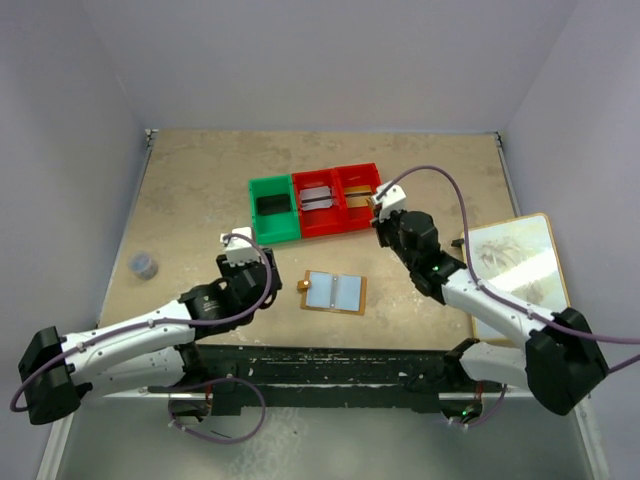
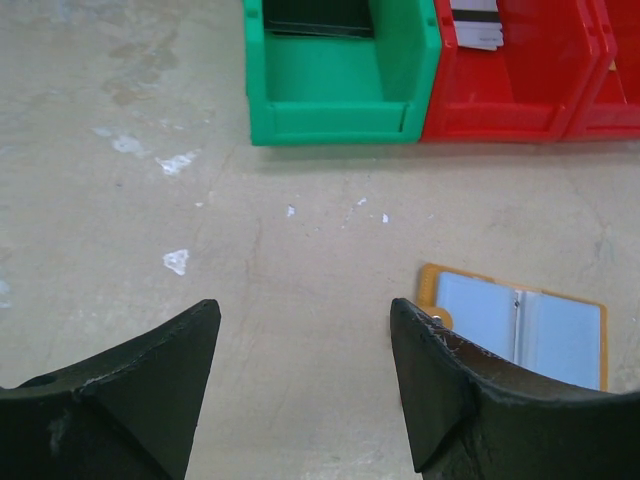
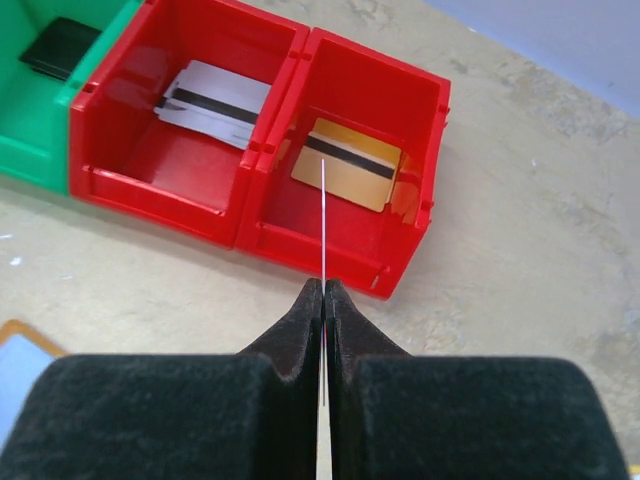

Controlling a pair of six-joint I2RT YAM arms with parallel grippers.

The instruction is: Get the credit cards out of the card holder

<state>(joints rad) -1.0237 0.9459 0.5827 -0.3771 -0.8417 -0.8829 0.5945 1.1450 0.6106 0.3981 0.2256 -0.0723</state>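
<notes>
The thin plastic credit card (image 3: 323, 225) pinched edge-on in my closed right tool (image 3: 324, 290) should go low into the rightmost red plastic bin (image 3: 436, 140); my left tool (image 2: 300, 310) gapes empty.

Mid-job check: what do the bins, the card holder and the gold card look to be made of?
Red bins and green bin: moulded hard plastic, glossy, with sheen on the rims. Card holder: orange-tan border looks like matte leather or imitation; the blue-grey pockets look smooth, possibly plastic film. Gold card: thin stiff plastic, slightly shiny, with a black stripe.
</notes>
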